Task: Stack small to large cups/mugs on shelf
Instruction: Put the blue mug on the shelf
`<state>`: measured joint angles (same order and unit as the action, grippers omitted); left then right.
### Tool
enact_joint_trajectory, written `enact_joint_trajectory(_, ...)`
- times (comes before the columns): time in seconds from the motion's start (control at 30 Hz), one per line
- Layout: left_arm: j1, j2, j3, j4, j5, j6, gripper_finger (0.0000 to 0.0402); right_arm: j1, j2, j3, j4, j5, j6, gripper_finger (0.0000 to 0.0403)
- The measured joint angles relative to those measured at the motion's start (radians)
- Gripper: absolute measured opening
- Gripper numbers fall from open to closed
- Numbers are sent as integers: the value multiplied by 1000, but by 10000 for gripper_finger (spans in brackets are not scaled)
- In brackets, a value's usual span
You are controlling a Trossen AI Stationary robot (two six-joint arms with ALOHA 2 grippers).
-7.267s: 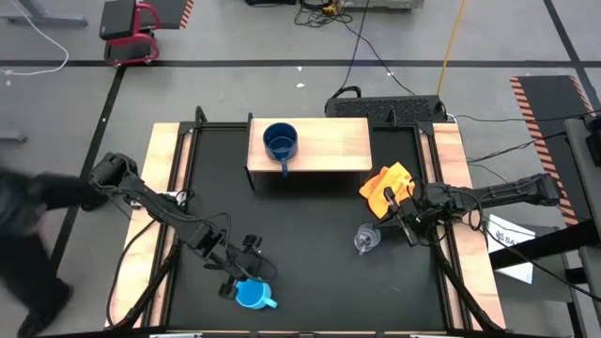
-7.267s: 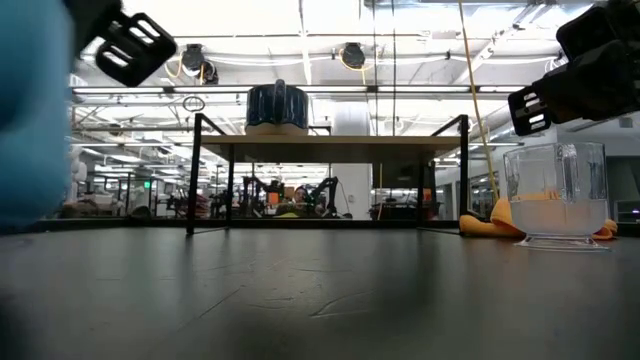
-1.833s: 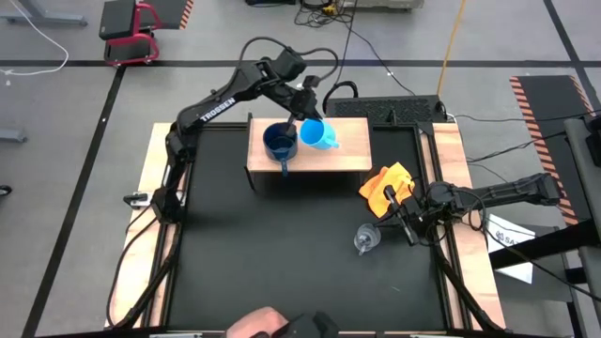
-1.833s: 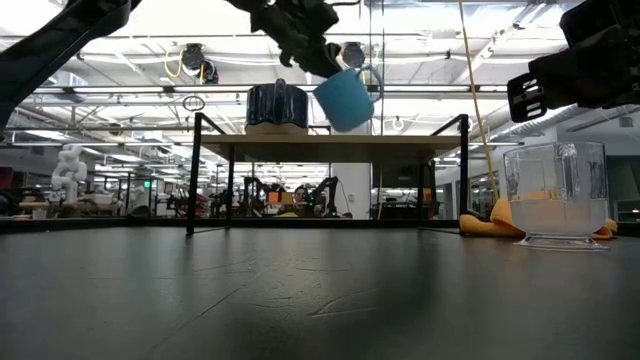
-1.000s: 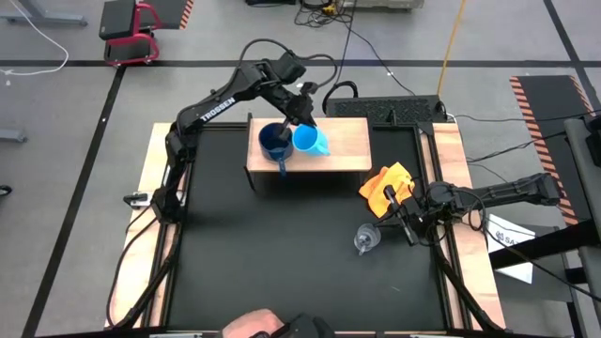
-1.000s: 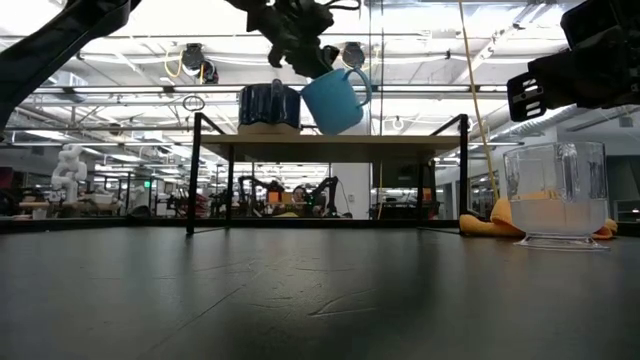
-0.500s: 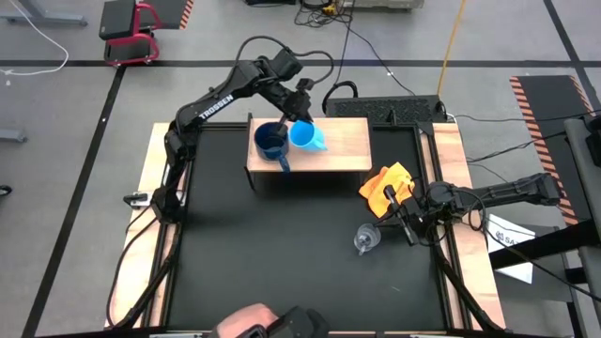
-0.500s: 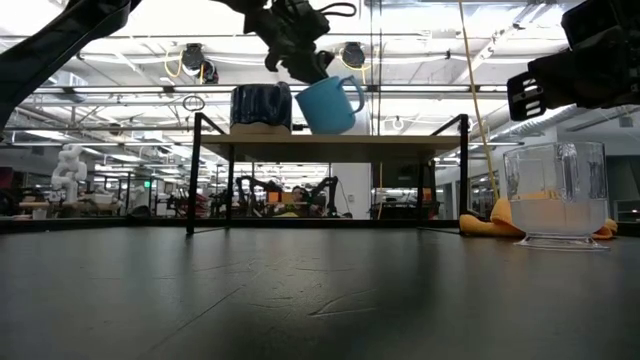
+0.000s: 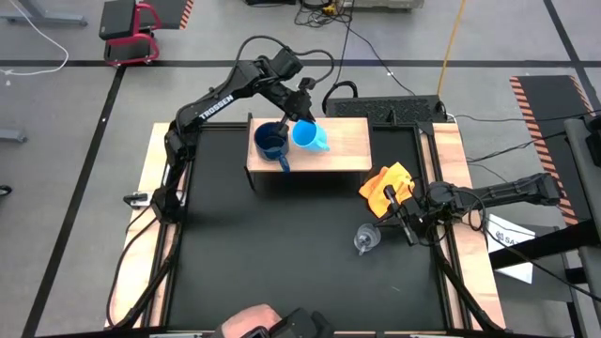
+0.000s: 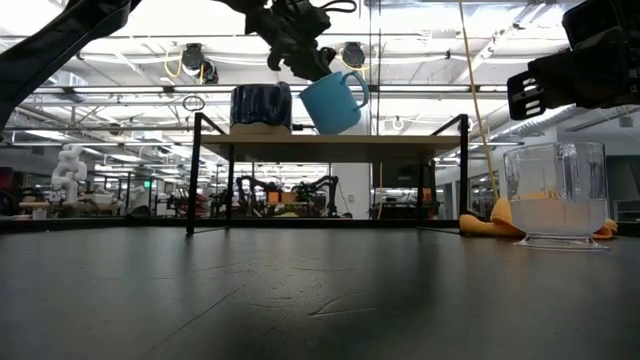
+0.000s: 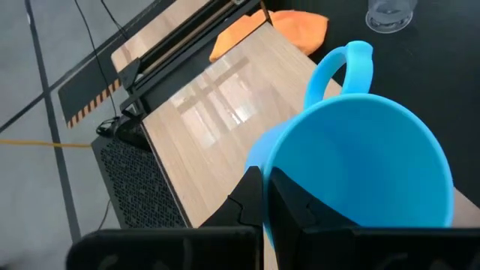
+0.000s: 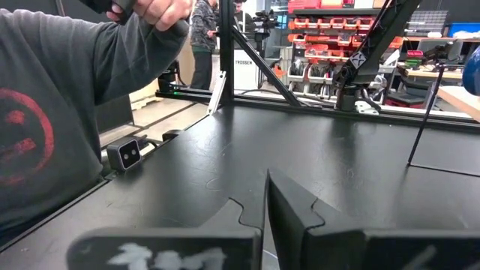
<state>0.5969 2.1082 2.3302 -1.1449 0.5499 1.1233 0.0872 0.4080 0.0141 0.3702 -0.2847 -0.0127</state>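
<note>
The shelf [image 9: 343, 141] stands at the table's far middle. The dark navy mug [image 9: 271, 143] sits upright on its left part. Just right of it hangs the light-blue mug [image 9: 308, 137], tilted, with my left gripper [image 9: 302, 115] shut on it from the far side. In the low view this mug [image 10: 333, 100] hangs close over the shelf board [image 10: 400, 139]; whether it touches the board I cannot tell. The clear glass cup [image 9: 365, 239] stands on the table at the near right. My right gripper [image 9: 406, 222] is shut beside it, touching nothing. My left gripper holds the light-blue mug by its rim wall [image 11: 259, 161], about a quarter turn round from the handle [image 11: 341, 64]. One finger [image 11: 292, 202] is inside the cup and one is outside. The fingers slant down from the far side. The mug hangs tilted, its mouth toward the gripper.
An orange cloth [image 9: 388, 188] lies between the shelf and the glass cup. Pale wooden planks [image 9: 160, 188] run along both table sides. A person stands at the near edge [image 9: 268, 324], and their grey sleeve [image 12: 52, 112] shows in the right wrist view.
The dark navy mug has slid a little along the shelf top toward the table's left, with the light-blue mug close against its right side. The light-blue mug stays tilted in my left gripper just above the board.
</note>
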Motion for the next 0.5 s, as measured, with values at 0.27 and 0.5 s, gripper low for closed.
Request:
enact_joint_trajectory(0.27, -20, 0, 0, -18, 19, -6, 3, 0, 0, 0, 0, 0, 0, 9)
enact_joint_trajectory(0.5, -24, 0, 0, -34, 3, -11, 3, 0, 0, 0, 0, 0, 18, 9)
